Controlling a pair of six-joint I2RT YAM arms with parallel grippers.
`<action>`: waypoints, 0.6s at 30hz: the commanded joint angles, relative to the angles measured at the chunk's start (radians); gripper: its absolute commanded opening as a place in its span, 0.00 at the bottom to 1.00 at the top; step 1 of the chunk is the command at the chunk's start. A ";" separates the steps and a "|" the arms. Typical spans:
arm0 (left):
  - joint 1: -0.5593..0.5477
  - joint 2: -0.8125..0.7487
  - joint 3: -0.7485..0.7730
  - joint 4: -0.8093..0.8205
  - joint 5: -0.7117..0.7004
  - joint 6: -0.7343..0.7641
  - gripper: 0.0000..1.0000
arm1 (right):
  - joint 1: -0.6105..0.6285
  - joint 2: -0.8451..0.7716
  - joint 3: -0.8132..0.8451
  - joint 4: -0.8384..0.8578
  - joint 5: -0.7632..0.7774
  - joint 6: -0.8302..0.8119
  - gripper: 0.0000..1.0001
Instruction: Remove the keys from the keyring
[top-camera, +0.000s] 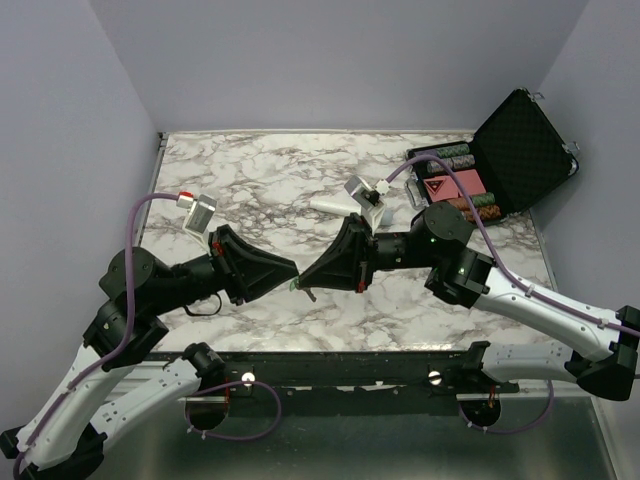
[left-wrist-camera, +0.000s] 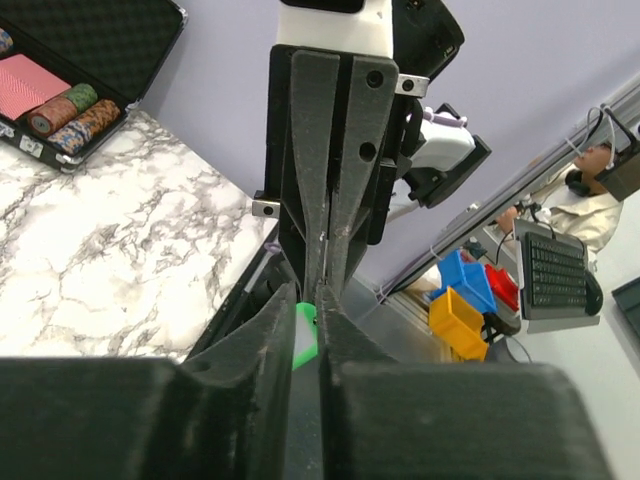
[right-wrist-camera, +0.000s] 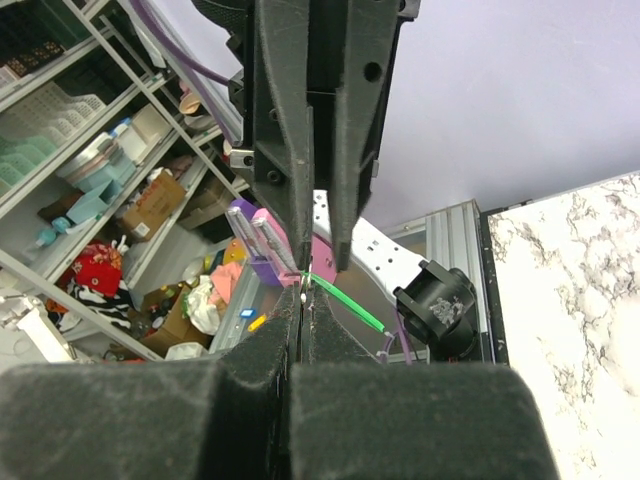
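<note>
My two grippers meet tip to tip above the marble table (top-camera: 260, 170), near its middle. My left gripper (top-camera: 293, 277) (left-wrist-camera: 308, 312) is closing on the bright green fob of the keyring (left-wrist-camera: 304, 335), which shows between its fingers. In the right wrist view the fob (right-wrist-camera: 348, 302) is edge-on, a thin green strip. My right gripper (top-camera: 312, 275) (right-wrist-camera: 304, 298) is shut on a thin bit of bright metal at the fob's end, apparently the ring. A small grey piece, likely the key (top-camera: 311, 294), hangs just below the tips. It is too small to make out.
An open black case (top-camera: 520, 150) (left-wrist-camera: 90, 40) with poker chips and cards stands at the back right. A long white cylindrical object (top-camera: 335, 205) lies behind the grippers. The table's front edge (top-camera: 330, 352) runs well in front of the tips.
</note>
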 joint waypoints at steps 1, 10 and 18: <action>-0.006 0.012 0.049 -0.072 0.029 0.051 0.14 | 0.004 0.001 -0.005 0.041 0.009 0.012 0.01; -0.006 0.040 0.111 -0.155 0.062 0.113 0.00 | 0.004 0.009 -0.005 0.044 -0.003 0.014 0.01; -0.007 0.080 0.155 -0.221 0.080 0.148 0.11 | 0.004 0.018 -0.005 0.050 -0.019 0.017 0.01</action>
